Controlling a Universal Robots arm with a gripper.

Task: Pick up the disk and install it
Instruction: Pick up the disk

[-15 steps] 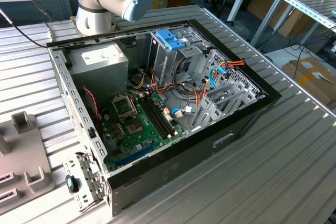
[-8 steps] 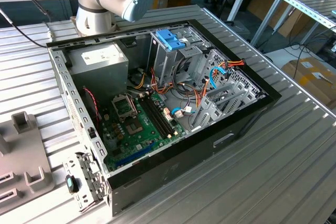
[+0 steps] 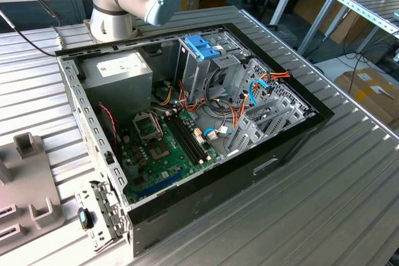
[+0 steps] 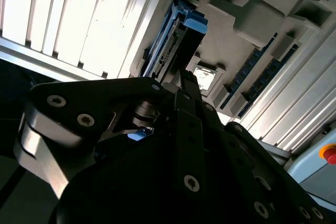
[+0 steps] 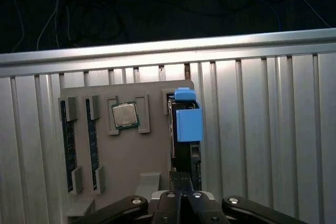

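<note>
Step in hand: pick-up of the disk, judged from the wrist views.

- The disk (image 5: 187,121) stands on edge in a slot of the grey holder tray (image 5: 126,156), with its light-blue carrier uppermost. The tray lies on the ribbed metal table (image 5: 262,129).
- Same tray: 1 processor (image 5: 125,115) just beside the disk's slot, and 2 memory sticks (image 5: 65,145) beyond it, well apart from the disk.
- The gripper (image 5: 184,181) sits in line with the disk's long edge, close at 1 end. In the second wrist view the gripper (image 4: 186,80) points at the disk (image 4: 176,35).
- Jaw state: shut. Contact with the disk: not held.
- Exterior view: the open computer case (image 3: 293,147) lies on the table. Its drive cage, topped by a darker blue bracket (image 3: 201,47), is at the far side. No disk seated there, so install not yet done.

Notes for doing the grasp well (judgement):
- Centre on the disk's thickness and clamp its 2 flat faces, not the blue tab alone, which may flex.
- Keep the approach parallel to the slot so the disk does not bind.
- Stay clear of the processor pocket next door.
</note>
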